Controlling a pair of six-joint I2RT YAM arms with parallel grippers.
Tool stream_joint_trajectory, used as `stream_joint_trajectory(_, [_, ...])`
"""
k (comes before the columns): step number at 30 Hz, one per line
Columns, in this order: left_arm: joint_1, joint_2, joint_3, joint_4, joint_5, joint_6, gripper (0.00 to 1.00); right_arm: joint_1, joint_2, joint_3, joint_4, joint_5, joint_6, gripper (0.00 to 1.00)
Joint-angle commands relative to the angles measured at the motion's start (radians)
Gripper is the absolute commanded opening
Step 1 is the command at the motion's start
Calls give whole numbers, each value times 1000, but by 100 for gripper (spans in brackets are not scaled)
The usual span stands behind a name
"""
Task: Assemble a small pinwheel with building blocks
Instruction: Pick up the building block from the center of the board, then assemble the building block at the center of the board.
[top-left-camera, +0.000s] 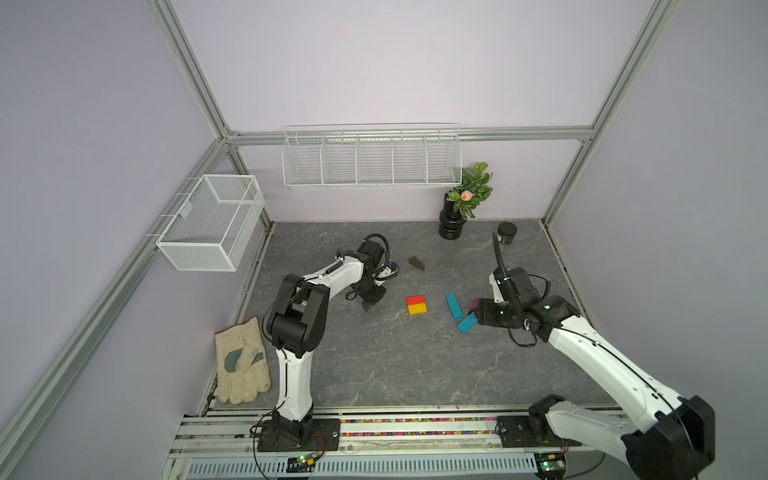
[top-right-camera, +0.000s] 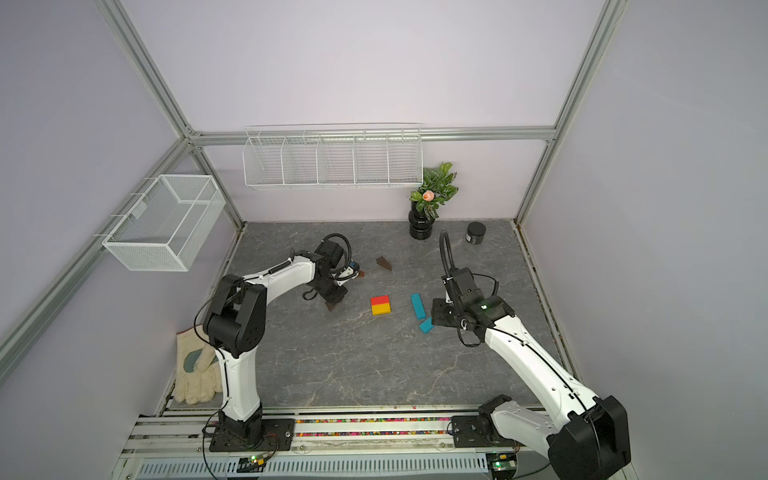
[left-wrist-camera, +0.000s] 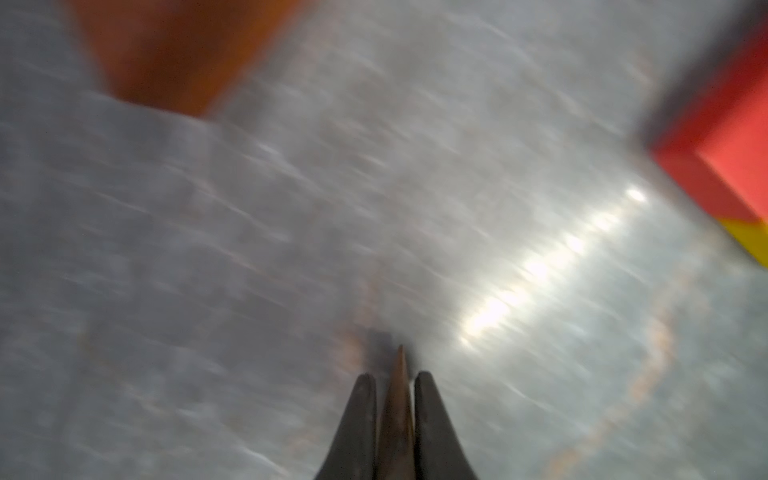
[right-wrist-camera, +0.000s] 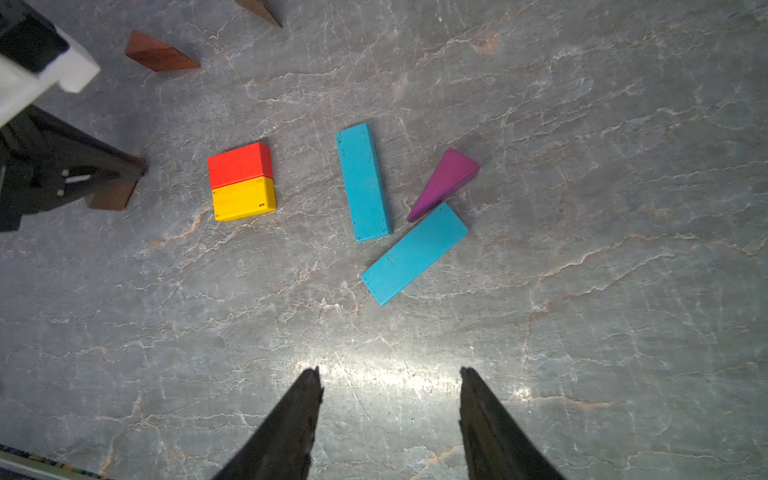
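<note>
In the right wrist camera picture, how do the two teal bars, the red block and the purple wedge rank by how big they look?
1. The two teal bars, too alike to rank.
2. Red block.
3. Purple wedge.

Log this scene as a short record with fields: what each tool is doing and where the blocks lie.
left tool: shut on a brown wedge
right tool: open, empty, above the table
centre: red block and yellow block touching, forming a square
stem pieces: teal bar beside the square, not touching; slanted teal bar farther off
purple wedge: next to the slanted teal bar
loose wedges: loose brown wedge and another loose brown wedge, both apart from the square
build state: only the centre is together
</note>
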Motion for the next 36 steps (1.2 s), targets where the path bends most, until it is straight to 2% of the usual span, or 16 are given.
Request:
stream_joint_trajectory(1, [-77,-73,-62,30,26,-14,0,-5,-11,-21,19,-24,4,57])
stream_joint_trajectory(7, [-175,-83,-45,40,-35,-7,0,-5,-14,-52,22,-28,9,57])
stream_joint_trajectory(24, [-221,21,49,1,10,31,0,-5,-51,-87,23,-20,18,57])
stream_joint_trajectory(36, [-240,32,38,-13,-2,43,1,-6,-56,-97,26,-19,18,57])
